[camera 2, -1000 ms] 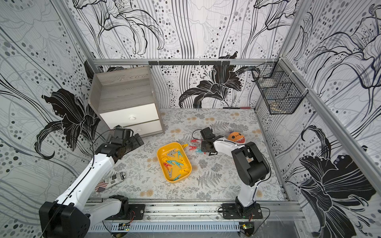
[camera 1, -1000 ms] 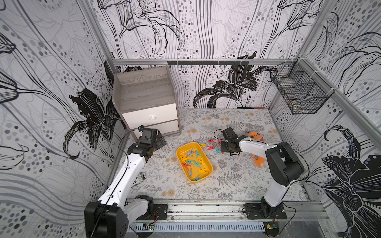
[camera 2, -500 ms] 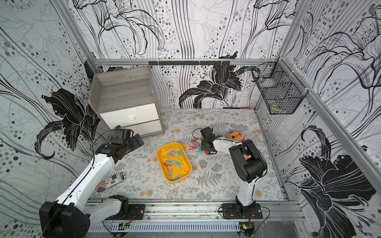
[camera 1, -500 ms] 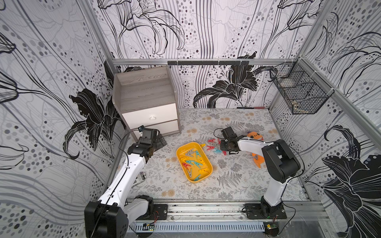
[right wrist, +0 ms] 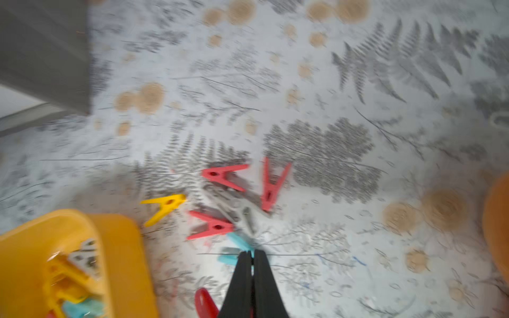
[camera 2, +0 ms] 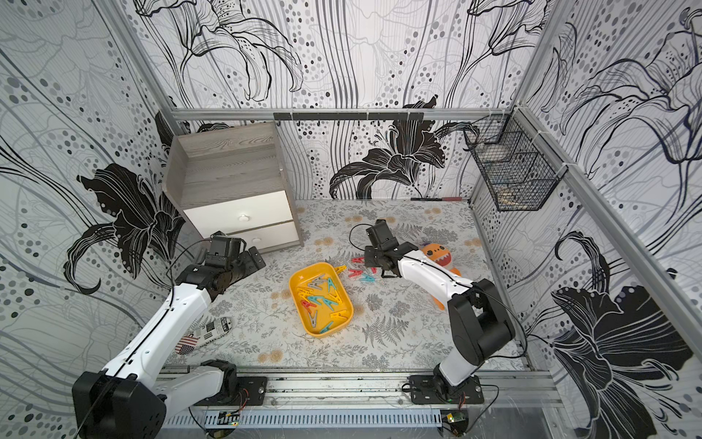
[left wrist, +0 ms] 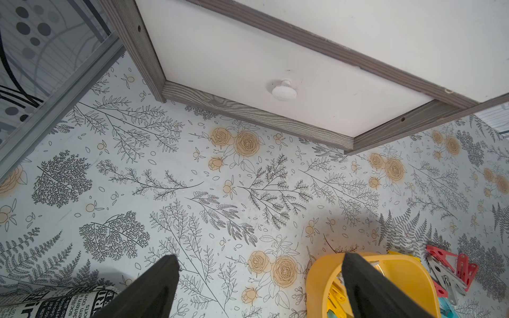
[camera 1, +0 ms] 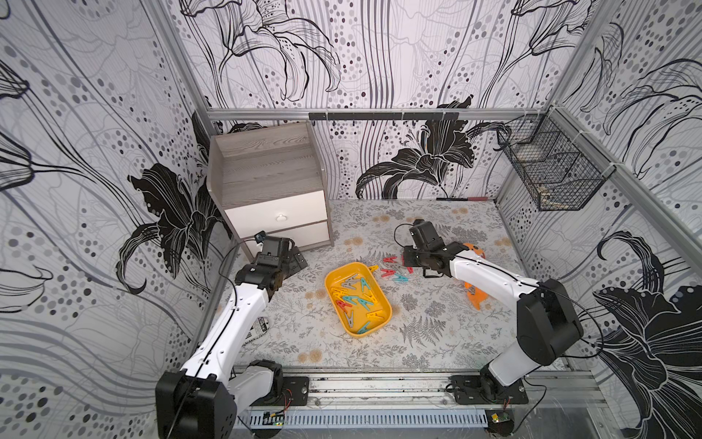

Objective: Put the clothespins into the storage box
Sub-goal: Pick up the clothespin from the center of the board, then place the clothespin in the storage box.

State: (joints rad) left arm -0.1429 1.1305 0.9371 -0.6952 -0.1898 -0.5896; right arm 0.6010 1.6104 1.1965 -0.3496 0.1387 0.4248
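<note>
The yellow storage box (camera 1: pixel 356 333) sits in the middle of the tabletop (camera 1: pixel 437 342) in both top views. Many clothespins (camera 1: pixel 359 302) lie inside it. A loose pile (camera 1: pixel 395 272) of more lies on the tabletop just up and right of the box, not in it yet.

The right tool (right wrist: pixel 252 254) is at that pile. In the right wrist view it shows at the bottom middle, pinched all the way closed. Its tip is lifted over the pile, with a red clothespin at it. I cannot tell if it has caught the red one or just closed beside it, because this picture is blurry.

The left tool (left wrist: pixel 259 256) is spread wide with nothing in it, near the drawer cabinet (left wrist: pixel 275 55).

What could go wrong? The right tool may have closed on nothing, so it would go to the box with empty tips. If it has only a thin bit of the red one, that could slip out and drop on the tabletop. The tip could also push the red clothespins (right wrist: pixel 224 176) and the grey clothespin (right wrist: pixel 237 210) around, making them harder to pick. The yellow clothespin (right wrist: pixel 165 206) lies just beside the box rim, so a grab there could bump the box.
</note>
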